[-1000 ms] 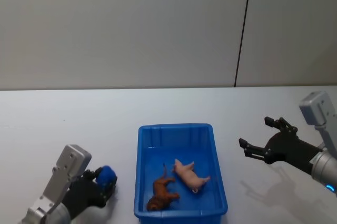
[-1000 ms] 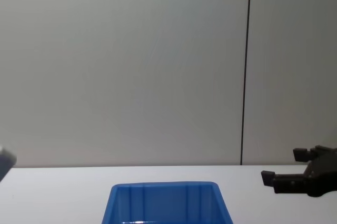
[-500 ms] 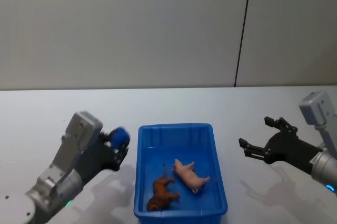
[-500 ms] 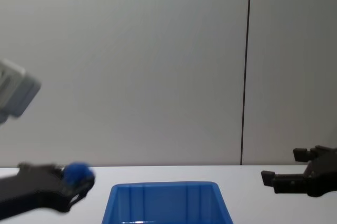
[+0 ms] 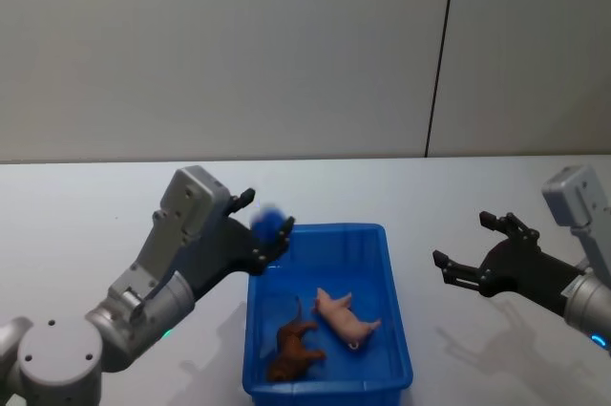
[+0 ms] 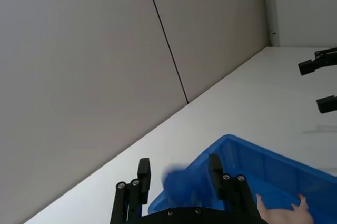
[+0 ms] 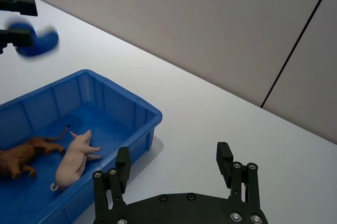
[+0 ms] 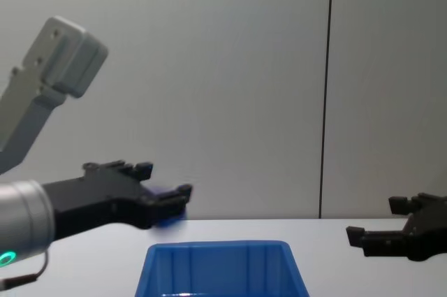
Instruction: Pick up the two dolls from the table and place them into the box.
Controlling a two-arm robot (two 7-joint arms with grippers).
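A blue doll (image 5: 270,224) hangs blurred over the far left corner of the box (image 5: 320,231). My left gripper (image 5: 264,218) is around it with fingers spread wider than the doll; in the left wrist view the blue doll (image 6: 181,184) sits loose between them. In the chest view the blue doll (image 8: 166,214) shows just under the left gripper (image 8: 164,182). A pink pig doll (image 5: 346,318) and a brown animal doll (image 5: 294,349) lie on the box floor. My right gripper (image 5: 463,239) hovers open and empty over the table (image 5: 115,205), right of the box.
A grey wall with a dark vertical seam (image 5: 439,53) stands behind the table. Bare tabletop lies on both sides of the box.
My left arm has swung up and to the right, carrying the blue doll from the near left of the table to above the box's far left corner. Its fingers now stand apart. The right arm has not moved.
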